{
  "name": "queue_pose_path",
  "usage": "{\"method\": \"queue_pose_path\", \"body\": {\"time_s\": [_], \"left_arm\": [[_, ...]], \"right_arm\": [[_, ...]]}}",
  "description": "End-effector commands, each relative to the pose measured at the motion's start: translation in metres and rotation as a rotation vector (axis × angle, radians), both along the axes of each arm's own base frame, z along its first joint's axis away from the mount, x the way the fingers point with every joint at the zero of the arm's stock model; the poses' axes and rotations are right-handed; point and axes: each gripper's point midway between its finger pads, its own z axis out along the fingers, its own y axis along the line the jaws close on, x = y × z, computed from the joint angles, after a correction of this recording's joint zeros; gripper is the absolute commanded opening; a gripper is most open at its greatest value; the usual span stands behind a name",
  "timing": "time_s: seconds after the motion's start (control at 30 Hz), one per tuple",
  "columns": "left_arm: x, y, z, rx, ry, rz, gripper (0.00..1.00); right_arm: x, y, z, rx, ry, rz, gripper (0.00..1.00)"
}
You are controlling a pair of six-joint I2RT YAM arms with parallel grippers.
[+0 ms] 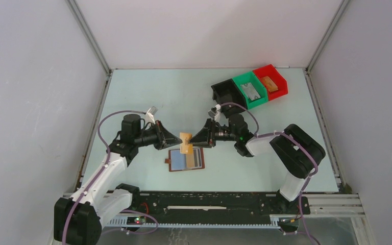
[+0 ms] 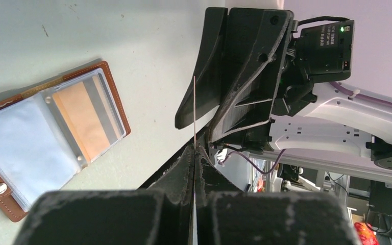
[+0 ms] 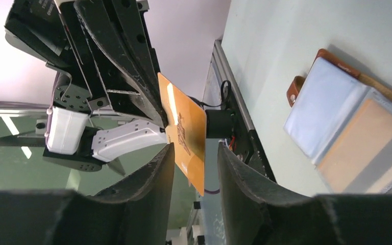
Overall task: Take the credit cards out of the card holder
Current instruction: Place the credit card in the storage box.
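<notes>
The card holder [image 1: 177, 160] lies open on the table, pale blue panel to the left, with a tan-orange credit card [image 1: 194, 158] in its clear sleeve. It also shows in the left wrist view [image 2: 25, 148] and in the right wrist view [image 3: 326, 112]. My left gripper [image 1: 179, 139] is shut on a yellow-orange credit card [image 1: 186, 138] and holds it in the air above the wallet. That card is edge-on in the left wrist view [image 2: 194, 107]. My right gripper [image 3: 195, 152] is open, its jaws standing on either side of the card [image 3: 186, 127] without touching it.
A black bin [image 1: 227, 93], a green bin [image 1: 242, 81] holding a grey-white card [image 1: 253, 92] and a red bin [image 1: 280, 84] holding a tan card [image 1: 270, 83] stand in a row at the back right. White walls enclose the table.
</notes>
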Motion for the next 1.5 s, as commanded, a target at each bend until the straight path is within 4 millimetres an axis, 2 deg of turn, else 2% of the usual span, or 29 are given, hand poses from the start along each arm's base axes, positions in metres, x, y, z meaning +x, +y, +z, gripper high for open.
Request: {"method": "queue_pose_path", "body": {"time_s": [0.0,0.1,0.27,0.33,0.37,0.4,0.43,0.53,0.67,0.83,1.0,1.13,1.2,1.27,1.33,1.47], "left_arm": [[-0.001,-0.002,0.016,-0.03,-0.049,-0.031,0.0],[-0.002,-0.003,0.017,-0.035,-0.05,-0.038,0.0],[-0.002,-0.003,0.016,-0.035,-0.044,-0.043,0.0],[-0.001,-0.004,0.015,-0.033,-0.039,-0.044,0.0],[0.0,-0.003,0.014,-0.028,-0.037,-0.042,0.11],[0.002,-0.002,0.013,-0.011,-0.039,-0.034,0.27],[0.003,0.001,0.011,0.016,-0.038,-0.022,0.39],[0.008,0.008,0.016,0.084,-0.066,0.009,0.51],[0.011,0.012,0.021,0.114,-0.078,0.025,0.53],[0.017,0.017,0.021,0.141,-0.082,0.06,0.54],[0.021,0.021,0.018,0.165,-0.08,0.091,0.54],[0.021,0.02,0.015,0.167,-0.066,0.088,0.54],[0.02,0.02,0.014,0.168,-0.065,0.085,0.54],[0.02,0.02,0.013,0.168,-0.064,0.084,0.54],[0.019,0.02,0.012,0.169,-0.061,0.08,0.54],[0.019,0.021,0.009,0.174,-0.057,0.08,0.54]], "right_arm": [[-0.006,0.008,0.02,0.082,-0.043,0.06,0.42],[-0.005,0.009,0.022,0.094,-0.043,0.062,0.35],[-0.005,0.007,0.024,0.1,-0.043,0.07,0.12],[-0.004,0.005,0.026,0.099,-0.044,0.073,0.08],[-0.003,0.003,0.028,0.092,-0.045,0.067,0.07],[0.001,0.0,0.027,0.078,-0.046,0.052,0.06],[0.005,-0.004,0.026,0.056,-0.038,0.03,0.06],[0.026,-0.023,0.02,-0.042,-0.025,-0.091,0.0],[0.056,-0.058,0.022,-0.151,-0.024,-0.273,0.0],[0.1,-0.116,0.033,-0.222,0.008,-0.573,0.0],[0.145,-0.2,0.041,-0.3,0.124,-1.063,0.0],[0.167,-0.271,0.062,-0.313,0.271,-1.488,0.0],[0.178,-0.299,0.072,-0.28,0.363,-1.676,0.0],[0.196,-0.317,0.086,-0.207,0.366,-1.814,0.0],[0.221,-0.325,0.096,-0.098,0.324,-1.877,0.0],[0.265,-0.333,0.09,0.083,0.422,-1.87,0.0]]}}
